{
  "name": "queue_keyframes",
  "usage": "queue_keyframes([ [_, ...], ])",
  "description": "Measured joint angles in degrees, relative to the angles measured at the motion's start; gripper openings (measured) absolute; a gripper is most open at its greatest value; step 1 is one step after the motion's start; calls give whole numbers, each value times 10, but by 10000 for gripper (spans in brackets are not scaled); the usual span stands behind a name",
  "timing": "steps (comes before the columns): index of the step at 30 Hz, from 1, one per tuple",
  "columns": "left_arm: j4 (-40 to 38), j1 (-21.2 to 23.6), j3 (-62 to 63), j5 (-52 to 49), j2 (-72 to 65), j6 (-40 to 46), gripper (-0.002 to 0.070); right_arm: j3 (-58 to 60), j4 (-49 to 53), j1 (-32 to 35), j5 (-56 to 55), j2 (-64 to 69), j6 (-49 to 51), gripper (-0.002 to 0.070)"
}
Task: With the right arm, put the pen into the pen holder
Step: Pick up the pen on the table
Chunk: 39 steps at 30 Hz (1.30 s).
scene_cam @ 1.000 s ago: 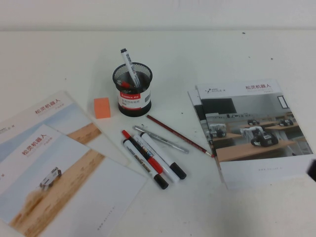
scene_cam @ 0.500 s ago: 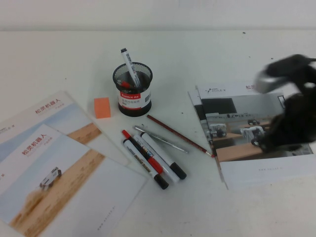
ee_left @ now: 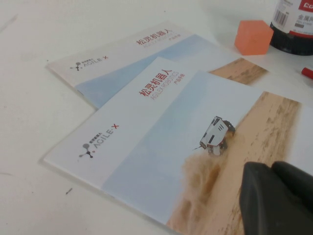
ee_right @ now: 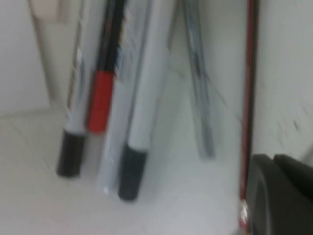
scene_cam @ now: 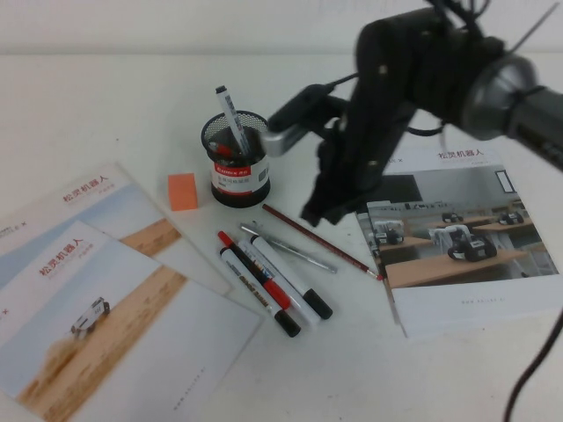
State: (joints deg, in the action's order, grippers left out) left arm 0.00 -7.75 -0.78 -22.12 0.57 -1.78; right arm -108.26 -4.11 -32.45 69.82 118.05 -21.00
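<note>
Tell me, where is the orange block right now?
In the high view, the orange block sits left of the pen holder, just beyond the brochures.

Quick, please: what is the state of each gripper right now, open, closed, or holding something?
Left gripper: low over the brochures, holding nothing visible; closed.
Right gripper: above the pens, holding nothing visible; closed.

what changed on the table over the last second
The right arm swung in from the right edge and now hangs over the middle, its tool above the thin red pen, holding nothing. The pen, the other markers, the pen holder and the brochures stayed put. The left tool shows only in its wrist view, over a brochure.
</note>
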Motion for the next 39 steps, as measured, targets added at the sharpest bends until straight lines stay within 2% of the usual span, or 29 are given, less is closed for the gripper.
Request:
queue_keyframes([
  [5,0,0,0,0,0,0,-1,-43,1,-41,2,38,0,7],
  [12,0,0,0,0,0,0,-1,-46,0,-85,5,69,42,178],
  [15,0,0,0,0,0,0,-1,-46,3,-101,5,76,71,212],
  [23,0,0,0,0,0,0,-1,-47,20,-140,5,83,131,224],
  [39,0,0,0,0,0,0,-1,-52,48,-142,5,126,152,224],
])
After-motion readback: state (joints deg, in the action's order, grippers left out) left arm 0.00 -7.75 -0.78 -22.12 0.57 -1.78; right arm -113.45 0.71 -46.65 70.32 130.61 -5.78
